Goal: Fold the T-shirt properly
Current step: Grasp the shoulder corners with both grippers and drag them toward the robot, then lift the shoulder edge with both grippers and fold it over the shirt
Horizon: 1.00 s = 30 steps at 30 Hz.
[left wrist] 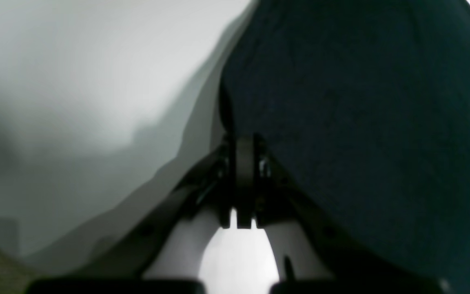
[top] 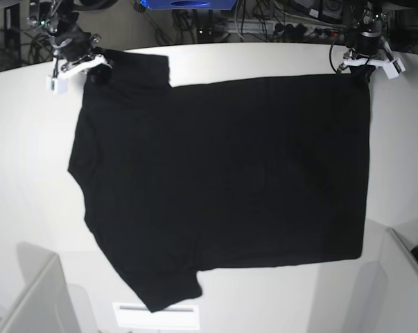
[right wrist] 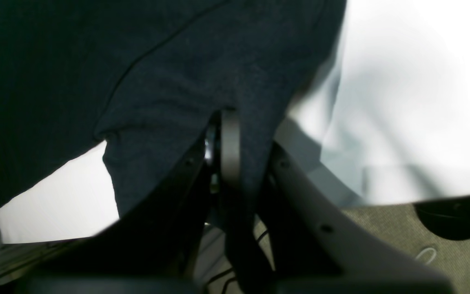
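**Shirt held up at its far corners**

The shirt (top: pixel 222 187) lies spread over most of the white table (top: pixel 21 139) with its far edge held up, seemingly laid out ready for folding. The right gripper (top: pixel 91 66) pinches the far-left sleeve corner and the left gripper (top: pixel 364 69) the far-right hem corner (both clamped on cloth), probably to keep the far edge taut

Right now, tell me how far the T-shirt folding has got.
Done: the T-shirt lies spread unfolded over the white table with its far edge lifted. In hand: the right gripper pinches the sleeve corner and the left gripper the hem corner at the far edge, jaws closed on cloth in both wrist views. Left: every fold; no crease or doubled layer shows yet.
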Each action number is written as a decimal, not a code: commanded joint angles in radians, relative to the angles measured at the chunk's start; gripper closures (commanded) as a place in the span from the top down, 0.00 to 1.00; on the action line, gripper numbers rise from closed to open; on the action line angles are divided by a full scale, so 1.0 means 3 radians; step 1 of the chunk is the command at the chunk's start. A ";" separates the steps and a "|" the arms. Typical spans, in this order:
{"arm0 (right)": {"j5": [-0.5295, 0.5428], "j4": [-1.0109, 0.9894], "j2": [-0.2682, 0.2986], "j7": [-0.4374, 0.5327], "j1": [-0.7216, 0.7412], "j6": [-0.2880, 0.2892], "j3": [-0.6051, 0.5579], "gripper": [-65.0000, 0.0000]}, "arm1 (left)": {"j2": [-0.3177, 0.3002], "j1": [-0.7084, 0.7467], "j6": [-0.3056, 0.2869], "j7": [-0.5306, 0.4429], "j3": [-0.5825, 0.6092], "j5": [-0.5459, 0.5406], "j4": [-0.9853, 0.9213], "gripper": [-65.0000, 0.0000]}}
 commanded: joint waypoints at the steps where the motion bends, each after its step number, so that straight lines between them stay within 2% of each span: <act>1: 0.0021 0.0088 0.0024 0.0046 -0.0037 0.0007 0.0002 0.00 | -0.0049 0.0083 -0.0007 -0.0089 -0.0121 0.0001 0.0099 0.00; 7: 0.0021 0.0303 0.0024 0.0036 -0.0165 0.0007 -0.0003 0.00 | -0.0054 0.0319 -0.0007 -0.0083 -0.0300 0.0047 0.0340 0.00; 10: 0.0021 0.0461 0.0003 0.0036 -0.0237 0.0007 -0.0008 0.00 | -0.0024 0.0421 -0.0007 -0.0083 -0.0289 0.0379 0.0468 0.00; 14: 0.0021 0.0543 -0.0058 0.0026 -0.0221 0.0007 -0.0008 0.00 | 0.0237 0.0452 -0.0007 -0.0083 -0.0325 0.0768 0.0641 0.00; 16: 0.0021 0.0543 -0.0058 0.0021 -0.0191 0.0007 -0.0008 0.00 | 0.0268 0.0441 -0.0007 -0.0078 -0.0325 0.0850 0.0708 0.00; 24: 0.0006 0.0538 -0.0043 -0.0010 0.0040 0.0007 -0.0013 0.00 | 0.0263 0.0395 0.0003 -0.0078 -0.0330 0.0865 0.0856 0.00; 28: 0.0000 0.0533 -0.0038 -0.0296 0.0219 0.0007 0.0013 0.00 | 0.0263 0.0380 0.0003 -0.0073 -0.0305 0.0865 0.0856 0.00; 30: 0.0000 0.0533 -0.0038 -0.0419 0.0300 0.0007 0.0013 0.00 | 0.0273 0.0370 0.0003 0.0050 -0.0325 0.0860 0.0877 0.00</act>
